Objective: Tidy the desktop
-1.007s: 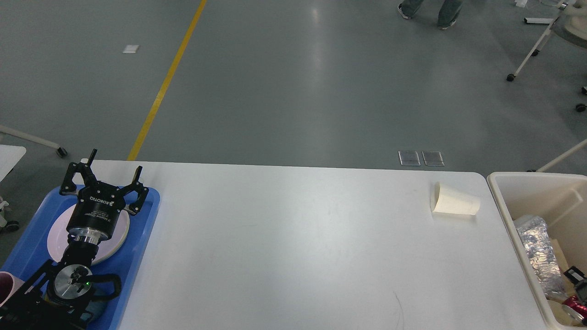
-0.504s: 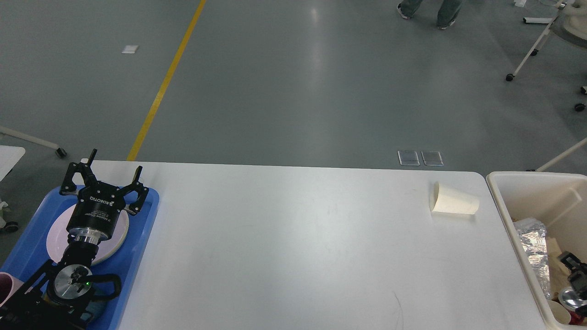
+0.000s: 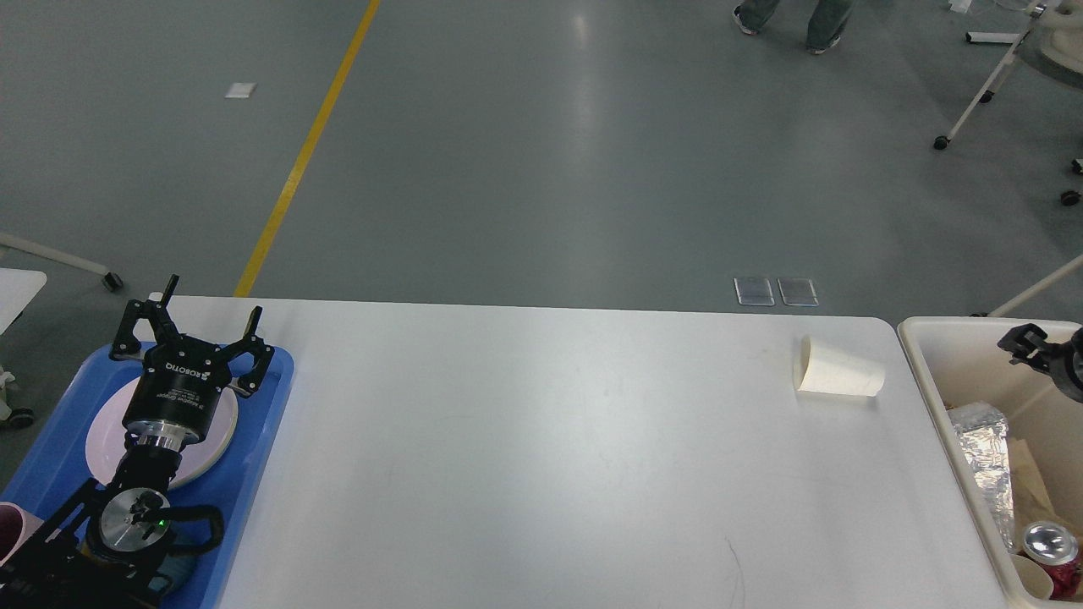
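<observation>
1. Risen since the earlier frames, the right gripper now hangs above the beige bin at the view's edge; too little shows to tell its opening.
2. Wide, white and stiff, the desktop fills the middle, nearly bare.
3. Over the blue tray and its plate, the left gripper is spread wide, empty.
4. A paper cup lies tipped near the bin: probably light and crushable, best pinched gently across its wall.

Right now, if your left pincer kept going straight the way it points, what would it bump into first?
Probably nothing soon. My left pincer is open above the blue tray, pointing away from me toward the far edge of the desktop. Beyond that I see only grey floor, though depth is hard to judge.
</observation>
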You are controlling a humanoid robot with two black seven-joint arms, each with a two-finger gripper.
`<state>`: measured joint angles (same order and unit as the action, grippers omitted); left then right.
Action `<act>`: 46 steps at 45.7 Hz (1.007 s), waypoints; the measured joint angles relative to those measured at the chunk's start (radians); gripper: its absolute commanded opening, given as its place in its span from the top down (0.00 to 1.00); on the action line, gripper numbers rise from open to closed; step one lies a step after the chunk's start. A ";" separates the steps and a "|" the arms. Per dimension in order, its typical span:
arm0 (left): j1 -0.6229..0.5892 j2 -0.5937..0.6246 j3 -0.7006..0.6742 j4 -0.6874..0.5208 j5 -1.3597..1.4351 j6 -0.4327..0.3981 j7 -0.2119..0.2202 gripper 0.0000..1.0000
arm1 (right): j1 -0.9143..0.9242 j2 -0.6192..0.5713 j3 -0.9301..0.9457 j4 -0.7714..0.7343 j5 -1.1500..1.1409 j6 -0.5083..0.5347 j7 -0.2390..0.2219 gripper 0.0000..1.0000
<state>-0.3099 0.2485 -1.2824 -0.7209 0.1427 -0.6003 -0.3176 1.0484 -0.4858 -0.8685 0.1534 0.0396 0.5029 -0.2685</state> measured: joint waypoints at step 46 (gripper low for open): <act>0.000 0.000 0.000 0.000 0.000 0.000 0.000 0.04 | 1.293 0.081 -0.294 1.378 0.010 0.398 -0.074 0.00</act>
<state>-0.3098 0.2485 -1.2824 -0.7210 0.1426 -0.6001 -0.3174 2.3415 -0.4046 -1.1626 1.5313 0.0497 0.9010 -0.3427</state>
